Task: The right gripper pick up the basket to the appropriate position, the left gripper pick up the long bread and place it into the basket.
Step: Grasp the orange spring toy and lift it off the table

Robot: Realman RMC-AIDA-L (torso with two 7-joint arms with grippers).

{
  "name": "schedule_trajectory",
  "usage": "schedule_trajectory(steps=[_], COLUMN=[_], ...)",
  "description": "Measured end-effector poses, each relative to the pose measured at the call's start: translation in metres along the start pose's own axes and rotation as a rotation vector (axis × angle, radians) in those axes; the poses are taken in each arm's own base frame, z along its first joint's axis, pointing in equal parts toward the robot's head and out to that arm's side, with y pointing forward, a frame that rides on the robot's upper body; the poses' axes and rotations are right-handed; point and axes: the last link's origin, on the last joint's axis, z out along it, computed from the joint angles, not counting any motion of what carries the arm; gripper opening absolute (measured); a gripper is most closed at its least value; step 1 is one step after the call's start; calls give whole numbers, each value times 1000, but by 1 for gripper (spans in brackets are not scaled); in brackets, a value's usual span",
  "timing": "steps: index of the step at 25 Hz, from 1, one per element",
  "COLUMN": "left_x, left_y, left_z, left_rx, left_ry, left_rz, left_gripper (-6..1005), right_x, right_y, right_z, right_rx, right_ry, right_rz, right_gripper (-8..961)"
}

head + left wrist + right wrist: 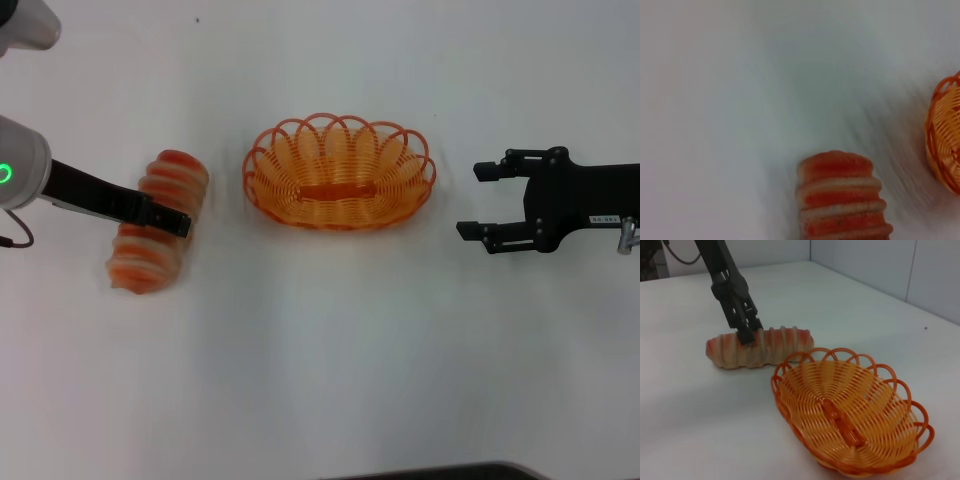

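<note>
1. Roughly halfway, as judged: the basket [340, 172] is set on the white counter [330, 350] mid-scene, empty, and is not held by anything.
2. Basket placement is judged done or nearly done; whether this is its final spot cannot be confirmed.
3. The right pincer [478, 200] is seen beside the basket on the robot's right, apart from its rim, fingers spread wide, nothing between them.
4. The long bread [158, 222] is lying on the counter to the left of the basket, clear of it, angled slightly.
5. The left pincer [178, 222] is positioned over the middle of the loaf; in the right wrist view its tips [747, 334] are seen down at the loaf's [760, 346] top side.
6. Whether the loaf is actually clamped cannot be told: the finger gap is not shown clearly in any view, and no lift is visible.
7. Left to do, as judged: loaf gripped, lifted, carried across, lowered into the basket, released.
8. Markings: a small white label is seen on the right arm [605, 217]; its text is too small to be read. No other writing or brand is visible.
</note>
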Motion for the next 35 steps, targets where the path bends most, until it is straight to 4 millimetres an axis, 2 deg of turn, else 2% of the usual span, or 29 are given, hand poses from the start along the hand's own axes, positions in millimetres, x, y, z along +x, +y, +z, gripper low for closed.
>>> schedule_trajectory(steps=[16, 27, 35], left_x=[2, 1, 0], left_y=[5, 2, 1], left_z=[12, 11, 10], left_rx=[38, 60, 58], left_ry=[-4, -7, -13], left_rz=[41, 57, 56], left_gripper=[907, 900, 766], right_x=[-3, -3, -3], right_y=[-1, -1, -1], right_z=[2, 2, 1], right_rx=[-10, -8, -7], right_ry=[3, 6, 6], right_rz=[-11, -1, -2], right_gripper=[825, 826, 826])
